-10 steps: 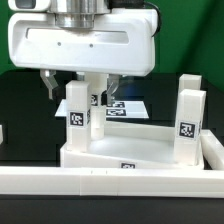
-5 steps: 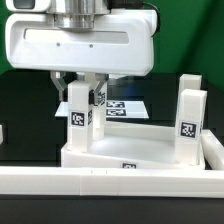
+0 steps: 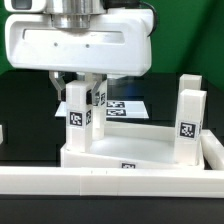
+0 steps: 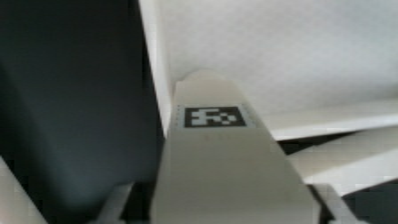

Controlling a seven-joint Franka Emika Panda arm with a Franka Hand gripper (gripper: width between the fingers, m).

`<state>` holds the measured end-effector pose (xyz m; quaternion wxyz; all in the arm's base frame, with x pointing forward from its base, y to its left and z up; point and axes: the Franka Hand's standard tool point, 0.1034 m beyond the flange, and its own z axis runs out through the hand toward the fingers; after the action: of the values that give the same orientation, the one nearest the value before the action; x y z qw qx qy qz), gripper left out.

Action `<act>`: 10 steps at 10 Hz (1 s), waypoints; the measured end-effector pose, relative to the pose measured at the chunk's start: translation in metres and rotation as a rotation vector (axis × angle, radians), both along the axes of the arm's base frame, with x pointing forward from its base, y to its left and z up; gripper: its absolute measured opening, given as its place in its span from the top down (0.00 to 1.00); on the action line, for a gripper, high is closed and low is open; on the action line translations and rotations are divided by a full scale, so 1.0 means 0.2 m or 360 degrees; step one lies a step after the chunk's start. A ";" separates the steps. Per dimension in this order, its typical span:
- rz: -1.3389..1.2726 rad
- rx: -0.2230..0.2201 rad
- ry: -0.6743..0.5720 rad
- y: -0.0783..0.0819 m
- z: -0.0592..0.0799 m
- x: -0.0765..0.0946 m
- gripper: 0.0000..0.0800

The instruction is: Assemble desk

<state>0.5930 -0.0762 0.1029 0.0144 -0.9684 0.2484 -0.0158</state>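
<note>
Gripper (image 3: 82, 93) clamped on upright leg (image 3: 78, 112) at the exterior view's left corner of the desk top (image 3: 125, 148). Three more legs standing at the other corners. Marker board (image 3: 125, 107) behind; white rail (image 3: 110, 182) in front.

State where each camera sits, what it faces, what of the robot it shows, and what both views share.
Exterior view: off the arm, low at table height, facing the desk top with four upright legs; the gripper and white hand body fill the upper frame.
Wrist view: on the wrist, looking down along a tagged leg to the desk top; the grey fingers show at the bottom, either side of the leg.
Shared: the leg at the gripper, and the desk top.
</note>
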 end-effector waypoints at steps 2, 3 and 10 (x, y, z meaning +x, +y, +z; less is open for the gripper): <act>-0.0330 0.0036 -0.0001 0.00 0.00 0.00 0.64; -0.0578 0.0087 -0.0013 0.01 0.00 0.00 0.64; -0.1433 0.0171 0.0041 0.01 0.00 0.00 0.64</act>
<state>0.5938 -0.0736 0.1024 0.0531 -0.7619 0.6455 0.0044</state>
